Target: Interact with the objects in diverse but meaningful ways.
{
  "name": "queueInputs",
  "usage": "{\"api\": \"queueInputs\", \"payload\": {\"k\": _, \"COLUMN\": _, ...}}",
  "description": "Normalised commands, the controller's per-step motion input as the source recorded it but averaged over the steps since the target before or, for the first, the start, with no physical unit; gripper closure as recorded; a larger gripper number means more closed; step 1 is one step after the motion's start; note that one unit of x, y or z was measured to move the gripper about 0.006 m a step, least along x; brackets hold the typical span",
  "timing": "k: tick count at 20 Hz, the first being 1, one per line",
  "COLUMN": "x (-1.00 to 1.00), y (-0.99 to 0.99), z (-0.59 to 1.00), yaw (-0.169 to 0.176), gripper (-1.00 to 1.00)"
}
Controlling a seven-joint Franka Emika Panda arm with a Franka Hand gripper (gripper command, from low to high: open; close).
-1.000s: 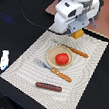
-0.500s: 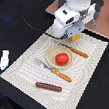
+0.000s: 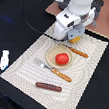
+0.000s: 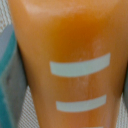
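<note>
The end effector (image 3: 73,37) is down on the yellow-orange block (image 3: 76,38) at the far end of the striped mat (image 3: 88,71); the wrist view is filled by the block's orange surface (image 4: 65,45) with pale bars. Its fingers are clamped on the block. Just below the end effector in the exterior view, the red tomato (image 3: 62,58) sits on the tan plate (image 3: 51,54); the brown sausage (image 3: 48,86) lies further off, and the white-and-blue bottle (image 3: 4,60) lies on the desk (image 3: 14,28) well apart.

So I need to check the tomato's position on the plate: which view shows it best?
The exterior view. There the tomato sits in full sight on the round tan plate, clear of the gripper. The wrist view shows none of it; an orange block with pale stripes fills that frame.
</note>
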Motion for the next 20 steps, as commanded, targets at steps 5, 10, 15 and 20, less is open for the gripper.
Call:
{"api": "queueInputs", "payload": {"k": 5, "x": 0.22, "y": 0.25, "z": 0.51, "yaw": 0.0, "gripper": -1.0}}
{"api": "queueInputs", "payload": {"k": 10, "x": -0.33, "y": 0.04, "z": 0.5, "yaw": 0.0, "gripper": -1.0}}
{"api": "queueInputs", "payload": {"k": 15, "x": -0.75, "y": -0.26, "z": 0.36, "yaw": 0.0, "gripper": -1.0}}
{"api": "queueInputs", "payload": {"k": 20, "x": -0.78, "y": -0.46, "z": 0.24, "yaw": 0.0, "gripper": -1.0}}
